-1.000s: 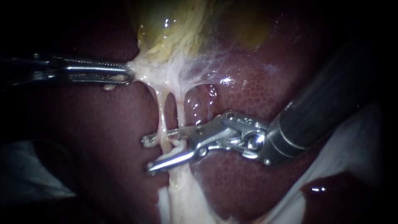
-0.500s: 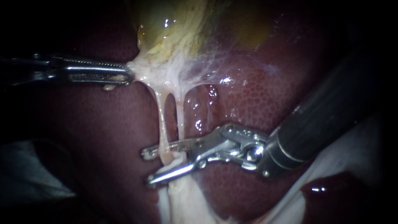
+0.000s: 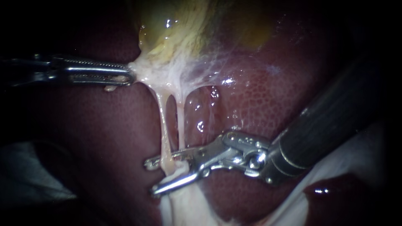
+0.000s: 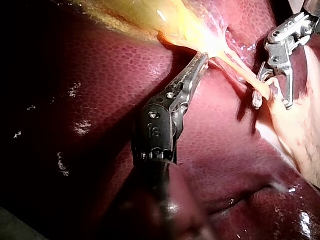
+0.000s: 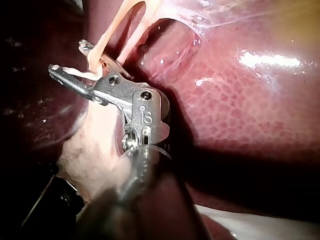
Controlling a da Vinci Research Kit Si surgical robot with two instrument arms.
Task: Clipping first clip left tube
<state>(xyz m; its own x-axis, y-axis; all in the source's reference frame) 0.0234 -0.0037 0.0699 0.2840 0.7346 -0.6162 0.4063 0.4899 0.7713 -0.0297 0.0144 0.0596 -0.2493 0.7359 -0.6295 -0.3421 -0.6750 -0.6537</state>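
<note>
Our right instrument (image 3: 150, 178) has a polished, shiny metal claw on a dark matt shaft. Around that claw the liver (image 3: 259, 96) looks wet, glossy and finely mottled. Our left instrument (image 3: 130, 76) has a ridged metal claw, and the gallbladder (image 3: 176, 25) at its tip glistens.

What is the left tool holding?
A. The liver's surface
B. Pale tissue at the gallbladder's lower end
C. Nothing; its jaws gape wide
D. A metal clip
B: in the endoscope view the left tool has its jaws shut on the pale tissue just below the gallbladder.
</note>
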